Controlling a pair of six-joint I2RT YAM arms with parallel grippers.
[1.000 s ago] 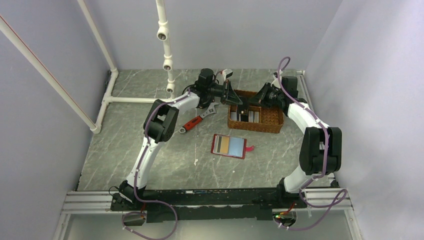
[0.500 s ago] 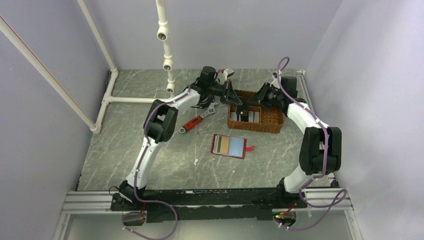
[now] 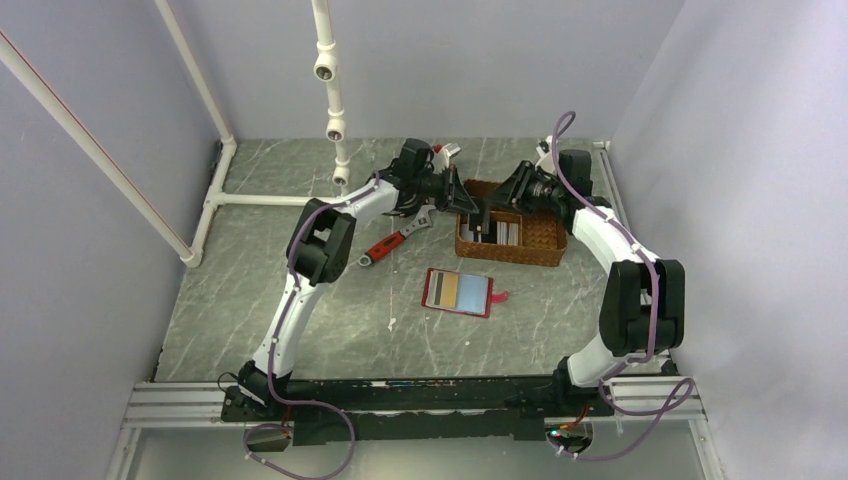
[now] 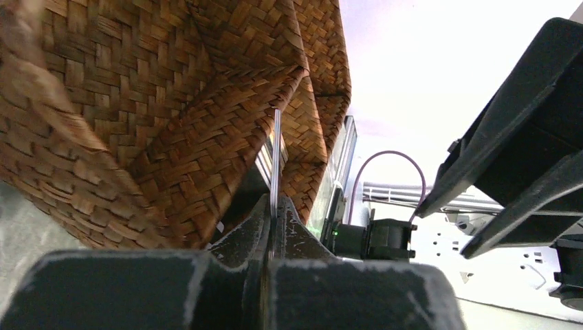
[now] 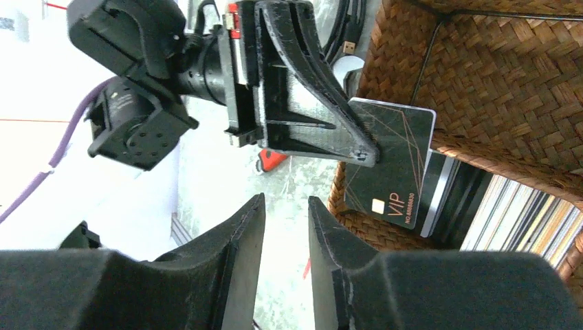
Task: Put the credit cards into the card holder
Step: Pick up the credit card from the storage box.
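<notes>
Black VIP card (image 5: pixel 395 165) pinched tight in left gripper (image 4: pixel 273 206); we advise lifting straight clear of wicker basket (image 3: pixel 510 258). Right gripper (image 5: pixel 285 203) slightly parted, empty.

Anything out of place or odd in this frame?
Only the red-handled wrench, lying on the table left of the wicker basket; it has no part in a card task. Otherwise normal: the left gripper pinches a dark card at the basket, and the card holder lies open and flat.
</notes>
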